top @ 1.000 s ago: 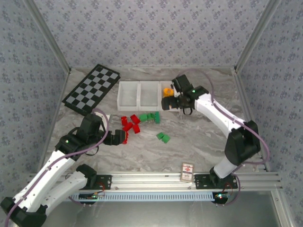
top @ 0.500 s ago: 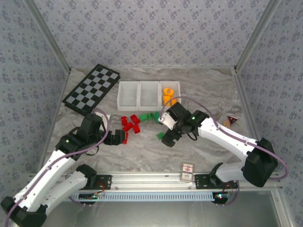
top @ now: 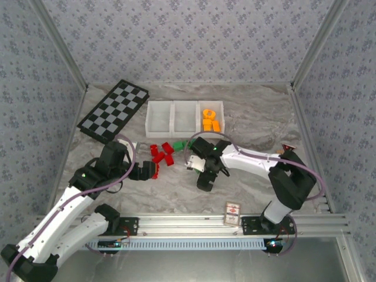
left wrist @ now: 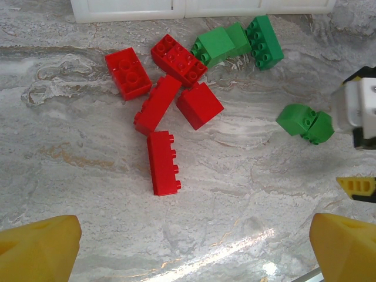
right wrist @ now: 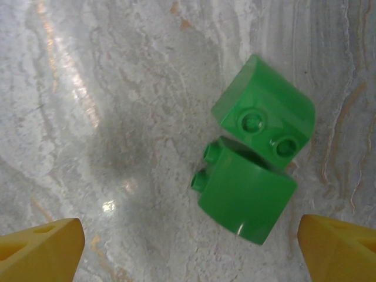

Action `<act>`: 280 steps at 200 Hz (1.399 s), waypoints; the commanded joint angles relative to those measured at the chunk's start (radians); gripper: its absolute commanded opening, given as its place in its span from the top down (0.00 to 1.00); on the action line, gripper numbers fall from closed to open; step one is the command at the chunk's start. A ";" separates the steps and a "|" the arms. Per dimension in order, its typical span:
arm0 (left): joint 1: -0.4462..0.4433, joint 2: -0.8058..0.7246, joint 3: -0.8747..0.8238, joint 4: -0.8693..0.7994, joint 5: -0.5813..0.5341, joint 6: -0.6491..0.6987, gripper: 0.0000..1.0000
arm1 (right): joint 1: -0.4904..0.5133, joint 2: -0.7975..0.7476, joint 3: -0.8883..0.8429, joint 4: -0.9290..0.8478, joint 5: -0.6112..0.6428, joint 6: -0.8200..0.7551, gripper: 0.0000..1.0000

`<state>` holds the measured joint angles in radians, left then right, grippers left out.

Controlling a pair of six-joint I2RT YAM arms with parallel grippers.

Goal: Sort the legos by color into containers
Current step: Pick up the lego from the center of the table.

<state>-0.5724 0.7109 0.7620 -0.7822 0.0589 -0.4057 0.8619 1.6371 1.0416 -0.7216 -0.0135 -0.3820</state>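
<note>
Hanging low over the marbled table (top: pixel 252 126), the right gripper (top: pixel 204 178) keeps its yellow fingertips (right wrist: pixel 41 247) spread wide with nothing between them. Two green bricks (right wrist: pixel 255 155) lie touching each other on the table just beyond the tips. The left gripper (top: pixel 145 171) is spread and bare too, sitting near and left of the red bricks (left wrist: pixel 156 104). These are five pieces in a loose cluster, with one lying alone on the near side, closest to that gripper. More green bricks (left wrist: pixel 238 41) sit right beside the far right of the red cluster, just short of the near wall of the tray (top: pixel 160 117). The orange bricks (top: pixel 210 120) are in the tray's right bin.

A checkerboard (top: pixel 114 110) lies flat and turned at an angle to the left of the tray, one corner near it. A card box (top: pixel 233 212) rests by the rail (top: pixel 188 222) at the near edge, on the near side of the right gripper. A small red triangular piece (top: pixel 288 148) lies beside the right arm; what it is cannot be told. Patterned walls (top: pixel 176 41) close the left, far and right sides. Bare table stretches between the green pair and the rail, and to the right of the tray.
</note>
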 commanded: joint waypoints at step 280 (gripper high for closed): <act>-0.006 -0.011 -0.003 0.010 -0.005 -0.001 0.00 | -0.105 0.181 0.119 -0.065 -0.037 0.155 0.51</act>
<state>-0.5724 0.7090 0.7620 -0.7826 0.0589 -0.4057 0.7696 1.8034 1.1313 -0.7429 -0.0315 -0.2428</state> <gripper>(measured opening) 0.997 0.521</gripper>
